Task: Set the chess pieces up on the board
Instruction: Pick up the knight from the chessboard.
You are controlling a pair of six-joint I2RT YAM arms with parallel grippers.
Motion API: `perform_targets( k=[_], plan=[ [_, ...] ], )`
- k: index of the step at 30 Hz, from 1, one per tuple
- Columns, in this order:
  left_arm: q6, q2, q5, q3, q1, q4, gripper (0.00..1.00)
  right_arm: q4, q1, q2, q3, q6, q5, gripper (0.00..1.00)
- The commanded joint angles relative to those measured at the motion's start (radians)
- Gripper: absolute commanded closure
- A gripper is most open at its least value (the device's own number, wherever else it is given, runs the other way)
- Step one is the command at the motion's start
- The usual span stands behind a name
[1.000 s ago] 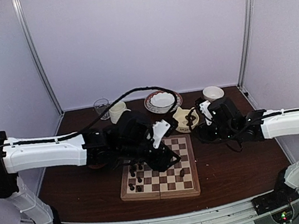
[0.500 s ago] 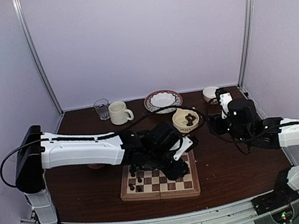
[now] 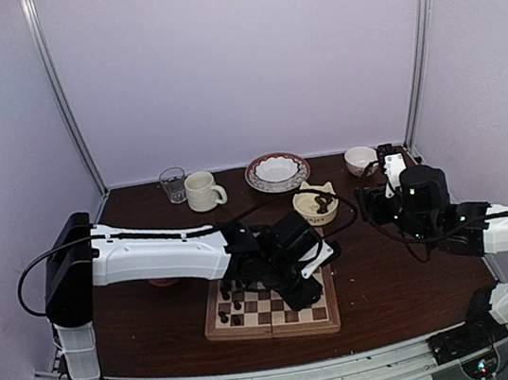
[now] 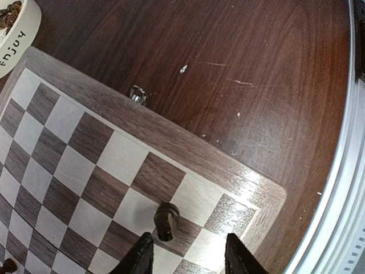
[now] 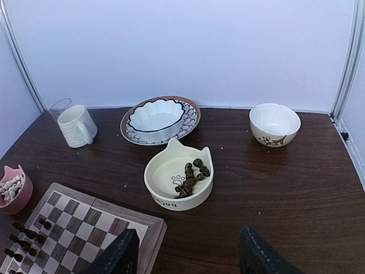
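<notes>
The board lies at the table's near middle. Several dark chess pieces stand on its left side, also seen in the right wrist view. My left gripper hangs low over the board's right part. In the left wrist view the left gripper is open, and one dark piece stands on the board just ahead of its left finger, untouched. The right gripper is open and empty over bare table, short of the cat-shaped bowl holding more dark pieces.
At the back stand a glass, a white mug, a patterned plate with a bowl and a small white bowl. A pink bowl of cream pieces sits left of the board. A metal rail edges the table.
My left arm has swung right and down over the board's right side, and its jaws have narrowed. The right arm has drawn back to the right, away from the cat-shaped bowl.
</notes>
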Motion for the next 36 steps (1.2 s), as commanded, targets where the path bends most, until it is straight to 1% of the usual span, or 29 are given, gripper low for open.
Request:
perform_targets(
  k=[1, 6, 19, 21, 30, 33, 36],
  plan=[
    [0.004, 0.017, -0.042, 0.038, 0.001, -0.011, 0.54, 0.029, -0.006, -0.025, -0.019, 0.000, 0.021, 0.37],
    [-0.003, 0.033, -0.053, 0.048, 0.000, -0.014, 0.55, 0.029, -0.006, -0.029, -0.017, -0.003, 0.014, 0.37],
    [-0.005, 0.070, -0.082, 0.084, 0.000, -0.045, 0.65, 0.030, -0.006, -0.027, -0.016, -0.006, -0.009, 0.37],
    [-0.005, 0.074, -0.086, 0.088, 0.001, -0.049, 0.69, 0.030, -0.006, -0.027, -0.017, -0.006, -0.010, 0.37],
    [-0.008, 0.077, -0.117, 0.117, 0.001, -0.088, 0.98, 0.032, -0.006, -0.031, -0.017, -0.009, -0.015, 0.37],
    [-0.018, 0.038, -0.161, 0.117, 0.002, -0.121, 1.00, 0.032, -0.006, -0.030, -0.018, -0.009, -0.015, 0.37],
    [-0.021, -0.043, -0.183, 0.077, 0.010, -0.121, 1.00, 0.033, -0.006, -0.029, -0.019, -0.011, -0.014, 0.37]
  ],
)
